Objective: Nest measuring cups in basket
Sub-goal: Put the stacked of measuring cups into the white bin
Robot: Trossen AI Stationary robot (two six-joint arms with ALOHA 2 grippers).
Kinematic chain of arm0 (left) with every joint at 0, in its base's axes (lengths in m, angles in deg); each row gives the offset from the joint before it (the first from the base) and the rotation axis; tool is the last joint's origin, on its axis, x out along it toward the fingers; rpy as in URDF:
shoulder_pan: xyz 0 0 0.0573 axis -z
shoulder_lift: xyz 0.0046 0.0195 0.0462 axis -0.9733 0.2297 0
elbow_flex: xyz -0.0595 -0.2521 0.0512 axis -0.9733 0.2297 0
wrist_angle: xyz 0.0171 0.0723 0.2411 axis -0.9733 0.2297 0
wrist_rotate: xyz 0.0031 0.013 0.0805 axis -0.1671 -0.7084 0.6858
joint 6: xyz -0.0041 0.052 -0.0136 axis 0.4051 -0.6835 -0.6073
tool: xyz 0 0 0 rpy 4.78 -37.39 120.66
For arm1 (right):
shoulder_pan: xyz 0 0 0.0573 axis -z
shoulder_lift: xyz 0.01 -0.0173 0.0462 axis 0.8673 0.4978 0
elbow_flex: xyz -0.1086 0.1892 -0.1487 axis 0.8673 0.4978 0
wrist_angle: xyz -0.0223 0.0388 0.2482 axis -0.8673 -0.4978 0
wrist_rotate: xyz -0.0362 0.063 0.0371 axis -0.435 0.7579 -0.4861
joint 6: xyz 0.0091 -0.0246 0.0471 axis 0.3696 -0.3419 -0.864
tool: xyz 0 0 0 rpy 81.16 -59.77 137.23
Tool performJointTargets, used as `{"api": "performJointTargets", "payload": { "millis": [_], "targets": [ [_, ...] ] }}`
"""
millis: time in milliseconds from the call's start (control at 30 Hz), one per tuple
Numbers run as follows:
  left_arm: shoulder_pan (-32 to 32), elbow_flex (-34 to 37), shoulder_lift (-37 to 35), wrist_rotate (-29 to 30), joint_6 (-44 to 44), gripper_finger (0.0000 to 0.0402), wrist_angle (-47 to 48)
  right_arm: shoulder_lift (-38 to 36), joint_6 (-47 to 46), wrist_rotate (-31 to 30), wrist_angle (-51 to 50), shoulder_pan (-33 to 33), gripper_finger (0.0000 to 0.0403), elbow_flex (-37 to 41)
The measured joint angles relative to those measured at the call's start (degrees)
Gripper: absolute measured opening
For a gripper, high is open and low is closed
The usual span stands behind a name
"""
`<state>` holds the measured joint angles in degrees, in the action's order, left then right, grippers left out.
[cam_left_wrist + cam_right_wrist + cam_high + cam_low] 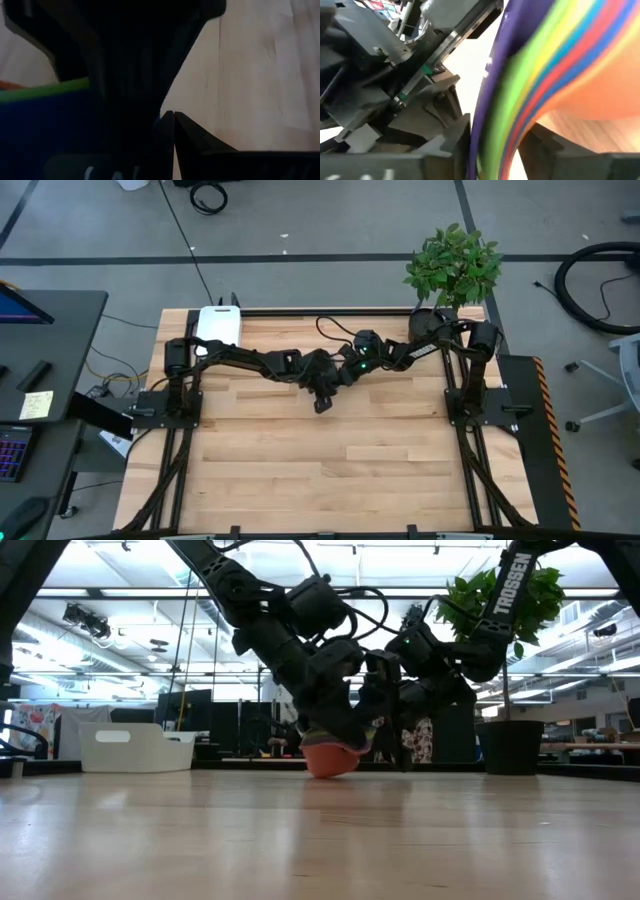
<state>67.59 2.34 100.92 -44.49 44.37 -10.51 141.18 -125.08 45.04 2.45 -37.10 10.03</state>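
High view shows the white plastic basket [219,326] far left of both tools, nearer the pinched-shut left tool [323,402]; right tool closing on the rainbow stack of plastic measuring cups [330,756].

The only readable lettering is the white brand word "TROSSEN", running lengthwise down the dark arm link [508,582] that hangs in front of the potted plant [520,600] in the low view. Nothing else can be read.

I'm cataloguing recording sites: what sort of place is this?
Probably a robotics lab or workshop in an open industrial hall: a wooden table on a concrete floor, coiled cables, and ceiling strip lights.
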Motion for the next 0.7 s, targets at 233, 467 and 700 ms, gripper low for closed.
{"api": "performJointTargets", "payload": {
  "millis": [233,467,700],
  "targets": [
    [0.0,0.1,0.0,0.0,0.4,0.0008,-2.2,0.0,0.5,-3.2,-0.1,0.0,0.0087,0.0],
    [0.0,0.1,0.0,-0.3,0.5,0.0008,-1.8,0.0,0.4,-3.3,-0.1,0.1,0.0087,0.0],
    [0.0,0.0,-0.7,-1.8,1.2,0.0008,5.1,0.0,0.4,-0.6,-0.1,1.8,0.0087,0.0]
  ]
}}
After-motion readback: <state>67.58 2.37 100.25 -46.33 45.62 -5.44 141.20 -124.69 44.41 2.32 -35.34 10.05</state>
